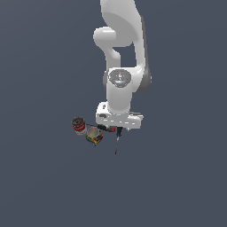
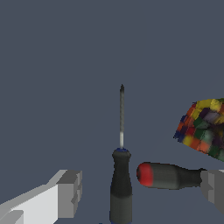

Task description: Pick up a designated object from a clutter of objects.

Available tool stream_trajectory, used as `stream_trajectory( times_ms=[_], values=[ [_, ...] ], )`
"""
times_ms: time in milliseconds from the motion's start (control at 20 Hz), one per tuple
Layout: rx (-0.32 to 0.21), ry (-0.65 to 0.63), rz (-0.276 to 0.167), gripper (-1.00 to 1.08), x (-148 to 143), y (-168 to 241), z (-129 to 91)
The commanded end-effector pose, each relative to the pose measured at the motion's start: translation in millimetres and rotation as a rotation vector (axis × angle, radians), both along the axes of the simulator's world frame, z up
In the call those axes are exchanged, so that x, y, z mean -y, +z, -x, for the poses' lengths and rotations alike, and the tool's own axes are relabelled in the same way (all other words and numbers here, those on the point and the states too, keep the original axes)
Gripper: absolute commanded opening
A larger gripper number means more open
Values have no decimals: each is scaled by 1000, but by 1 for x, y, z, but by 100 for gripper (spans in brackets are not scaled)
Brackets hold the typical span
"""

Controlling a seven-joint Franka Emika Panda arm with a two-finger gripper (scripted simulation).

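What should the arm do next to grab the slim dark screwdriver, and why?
Probably lower the open gripper further around the handle, then close it. In the wrist view the slim screwdriver has its handle between the open fingers, while the red-ended screwdriver also lies inside the gap, so a slow squeeze seems wise.

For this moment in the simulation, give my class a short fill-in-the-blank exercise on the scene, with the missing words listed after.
1. The slim screwdriver lies between the two fingers of the ____.
2. The other screwdriver has a ____ end.
3. The can is red and ____.
4. The claw is ____, touching nothing.

Missing words: claw; red; white; open
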State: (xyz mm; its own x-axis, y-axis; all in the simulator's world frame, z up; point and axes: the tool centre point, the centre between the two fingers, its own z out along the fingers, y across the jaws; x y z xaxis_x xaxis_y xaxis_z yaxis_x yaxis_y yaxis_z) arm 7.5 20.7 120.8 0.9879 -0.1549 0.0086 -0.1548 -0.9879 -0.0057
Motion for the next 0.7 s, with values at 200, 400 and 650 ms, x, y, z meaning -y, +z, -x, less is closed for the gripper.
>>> stream_trajectory(
  times_ms=[200,400,650],
  values=[
    [-6,-7,3,100,-6,-41,11],
    [-8,-9,4,100,-8,-53,15],
    [-10,-9,4,100,-9,-54,15]
  ],
)
